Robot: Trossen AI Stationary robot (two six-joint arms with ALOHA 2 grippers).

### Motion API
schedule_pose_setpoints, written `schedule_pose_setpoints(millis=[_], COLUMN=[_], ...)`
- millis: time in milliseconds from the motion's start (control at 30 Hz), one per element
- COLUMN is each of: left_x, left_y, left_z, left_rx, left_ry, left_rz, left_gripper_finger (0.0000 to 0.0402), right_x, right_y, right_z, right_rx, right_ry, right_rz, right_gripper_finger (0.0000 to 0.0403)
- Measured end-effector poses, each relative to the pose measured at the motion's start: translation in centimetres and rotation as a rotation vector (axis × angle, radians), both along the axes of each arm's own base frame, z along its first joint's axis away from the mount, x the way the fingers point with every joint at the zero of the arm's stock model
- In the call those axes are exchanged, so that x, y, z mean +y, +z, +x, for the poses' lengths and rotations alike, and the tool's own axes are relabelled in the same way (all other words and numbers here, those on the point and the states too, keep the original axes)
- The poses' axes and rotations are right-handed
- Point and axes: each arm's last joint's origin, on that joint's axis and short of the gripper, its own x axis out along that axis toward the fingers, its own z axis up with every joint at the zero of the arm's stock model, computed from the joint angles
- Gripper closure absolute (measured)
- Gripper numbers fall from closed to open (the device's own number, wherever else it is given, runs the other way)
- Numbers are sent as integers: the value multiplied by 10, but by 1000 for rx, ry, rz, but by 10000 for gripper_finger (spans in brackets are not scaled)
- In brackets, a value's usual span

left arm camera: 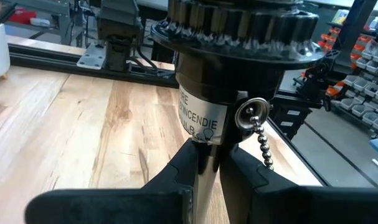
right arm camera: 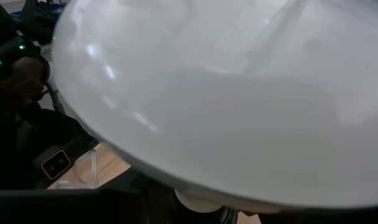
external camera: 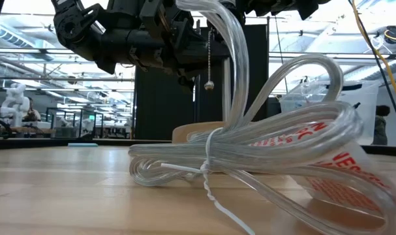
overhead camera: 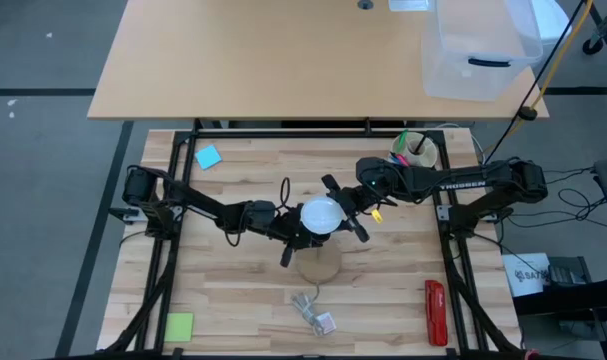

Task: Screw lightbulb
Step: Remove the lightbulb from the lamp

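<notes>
Fingers (left arm camera: 195, 168) of the left gripper (overhead camera: 295, 232) are pinched narrow around the black socket stem (left arm camera: 207, 93), one dark finger on each side of it, a bead pull chain (left arm camera: 263, 140) dangling just beside. One lightbulb (overhead camera: 322, 215) in play: its white globe sits right above that socket, between the two grippers, and over the far edge of the single round wooden base (overhead camera: 320, 265). Right gripper (overhead camera: 351, 212) comes in from the other side, jaws spread part-way with the globe (right arm camera: 238, 106) filling its wrist view; they look to be bearing on the glass, though actual contact is hard to confirm. Around the wooden base: one coil of clear power cord on its near side, two sticky notes, one blue (overhead camera: 208, 156) and one green (overhead camera: 179, 326), off to its left, one red tool (overhead camera: 435, 311) to its right, one white cup of pens (overhead camera: 415, 150) beyond it.
</notes>
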Motion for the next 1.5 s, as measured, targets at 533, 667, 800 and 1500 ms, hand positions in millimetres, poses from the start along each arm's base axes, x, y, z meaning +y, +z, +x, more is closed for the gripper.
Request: schedule_pose_setpoints(millis=[533, 667, 800, 1500], left_x=[1, 1, 1, 0], left_y=[-2, -2, -2, -7], left_z=[0, 0, 0, -1], left_rx=[-3, -7, -9, 21], left_ry=[16, 13, 14, -21], left_rz=[66, 89, 100, 132], left_gripper_finger=[355, 354, 354, 354], right_x=[3, 4, 5, 26], right_y=[3, 4, 4, 10], right_z=[1, 1, 1, 2], right_rx=[-42, -48, -51, -67], right_ry=[54, 77, 81, 59], right_rz=[5, 11, 14, 34], right_gripper_finger=[231, 231, 232, 148])
